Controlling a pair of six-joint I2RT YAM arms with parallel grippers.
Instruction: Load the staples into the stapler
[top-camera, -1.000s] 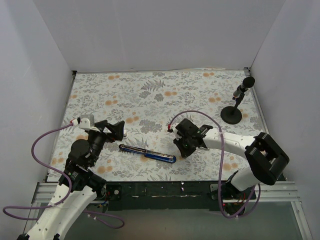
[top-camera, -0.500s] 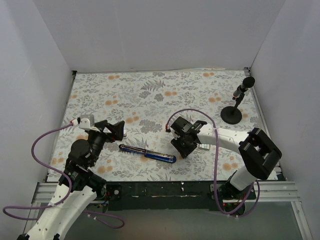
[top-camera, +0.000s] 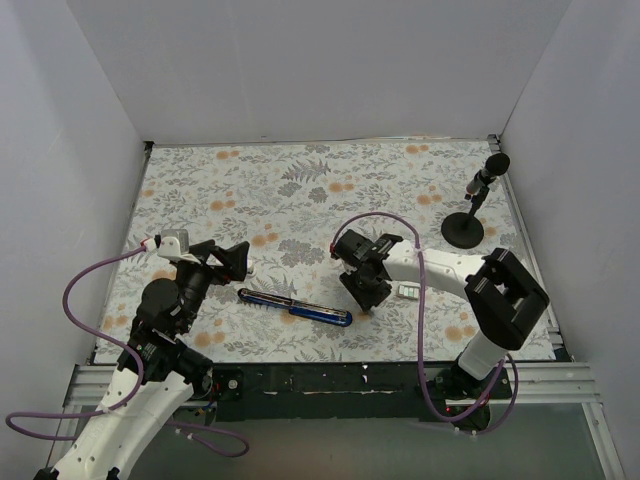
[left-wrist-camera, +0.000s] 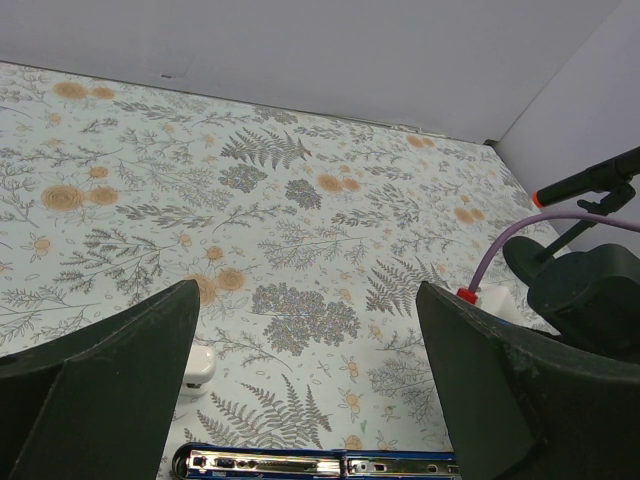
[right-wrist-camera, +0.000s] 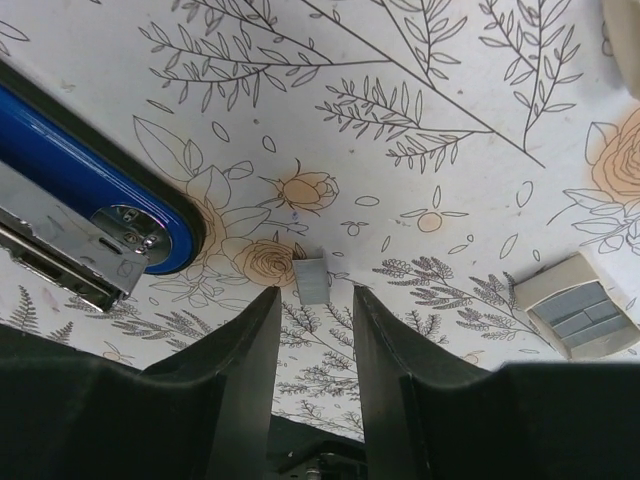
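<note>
The blue stapler (top-camera: 295, 307) lies opened flat on the floral mat near the front edge, its silvery rail up. The rail also shows in the left wrist view (left-wrist-camera: 320, 463), and its blue end in the right wrist view (right-wrist-camera: 90, 200). The staples (right-wrist-camera: 311, 280), a tiny grey block, lie on the mat just beyond my right gripper's fingertips, in line with the gap and not held. My right gripper (right-wrist-camera: 316, 310) is open by a narrow gap and points down just right of the stapler (top-camera: 368, 297). My left gripper (top-camera: 235, 258) hangs wide open and empty behind the stapler's left end (left-wrist-camera: 305, 300).
A small pale staple box (top-camera: 408, 291) lies right of the right gripper and shows in the right wrist view (right-wrist-camera: 577, 320). A black microphone stand (top-camera: 465, 225) stands at the far right. A small white object (left-wrist-camera: 195, 368) lies by the left finger. White walls enclose the mat.
My right gripper has turned a little and opened wider. The left arm and the stapler have not moved.
</note>
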